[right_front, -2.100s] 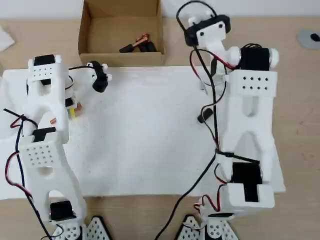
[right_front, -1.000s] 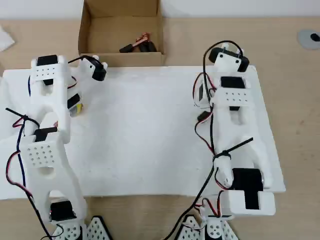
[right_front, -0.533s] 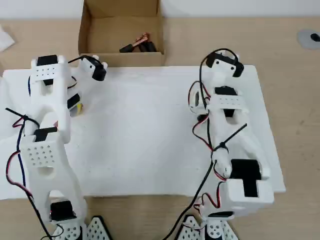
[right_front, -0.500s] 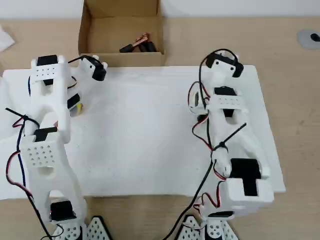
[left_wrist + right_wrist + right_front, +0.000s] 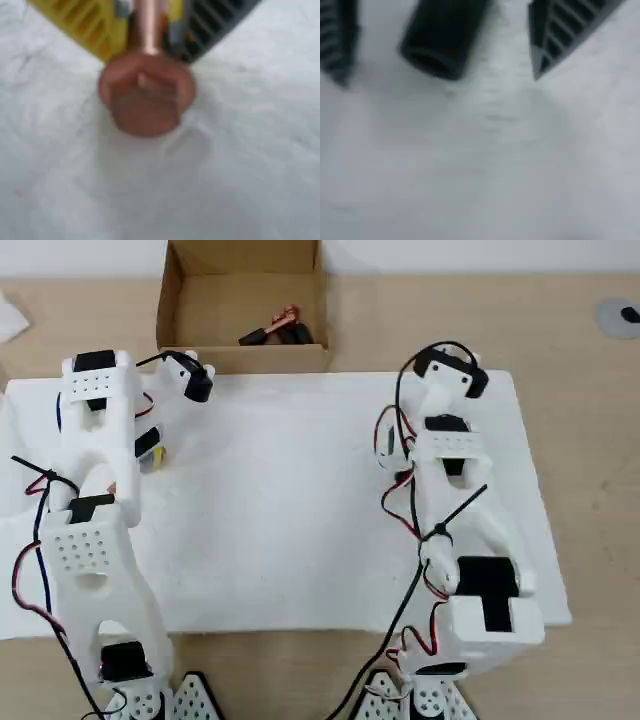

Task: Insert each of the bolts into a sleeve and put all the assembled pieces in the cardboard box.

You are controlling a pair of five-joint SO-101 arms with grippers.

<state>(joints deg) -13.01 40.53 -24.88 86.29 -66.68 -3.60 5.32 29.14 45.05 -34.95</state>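
Note:
A copper bolt [image 5: 147,95] is clamped by its shank in my left gripper [image 5: 150,45], head pointing out, just above the white foam mat [image 5: 280,500]. In the high view this gripper [image 5: 148,452] sits at the mat's left edge. A black sleeve [image 5: 445,40] lies on the foam between the spread fingers of my right gripper [image 5: 437,75], with a gap on each side. The right arm [image 5: 445,440] is folded low over the mat's right part. The cardboard box [image 5: 180,300] stands beyond the mat, with assembled pieces [image 5: 275,328] inside.
The foam mat covers most of the table between the two arms. Loose wires [image 5: 410,500] trail beside the right arm. A grey disc [image 5: 618,315] lies at the far right on the wooden tabletop.
The right arm has pulled back from beside the box and come down over the mat, its fingers now either side of the sleeve. The left arm has barely shifted.

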